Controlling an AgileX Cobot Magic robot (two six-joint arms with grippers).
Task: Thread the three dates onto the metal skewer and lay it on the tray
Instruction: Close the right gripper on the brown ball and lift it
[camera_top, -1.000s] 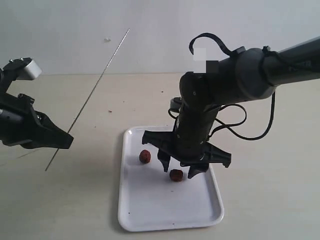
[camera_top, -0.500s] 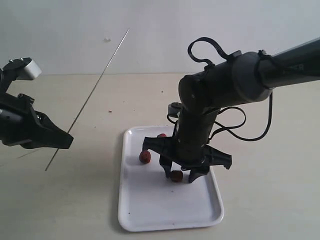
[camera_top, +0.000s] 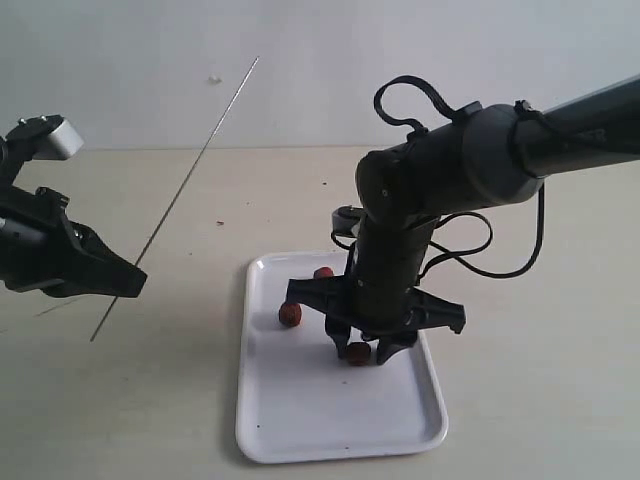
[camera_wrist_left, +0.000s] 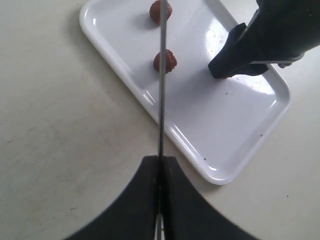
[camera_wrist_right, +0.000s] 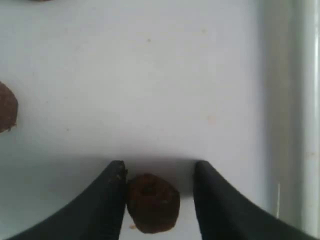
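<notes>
The thin metal skewer (camera_top: 200, 157) slants up and away from my left gripper (camera_top: 130, 284), which is shut on its lower part left of the tray. In the left wrist view the skewer (camera_wrist_left: 161, 90) runs straight out from the closed fingertips (camera_wrist_left: 161, 161). The white tray (camera_top: 320, 410) holds three dates: one at the left (camera_top: 291, 314), one at the far rim (camera_top: 323, 272), and one (camera_top: 358, 352) under my right gripper (camera_top: 360, 350). That gripper (camera_wrist_right: 159, 170) stands open on the tray floor, astride this date (camera_wrist_right: 152, 202); one finger touches it, the other is a gap away.
The right arm's dark wrist and looping cable (camera_top: 420, 200) rise over the tray's far right part. The tray's raised rim (camera_wrist_right: 295, 100) runs close beside the right gripper. Beige tabletop (camera_top: 150, 420) surrounds the tray, with a white wall behind.
My right gripper has moved only slightly at the tray, its fingers still on either side of the near date. The date at the far rim has come into sight. The left arm and skewer are still.
</notes>
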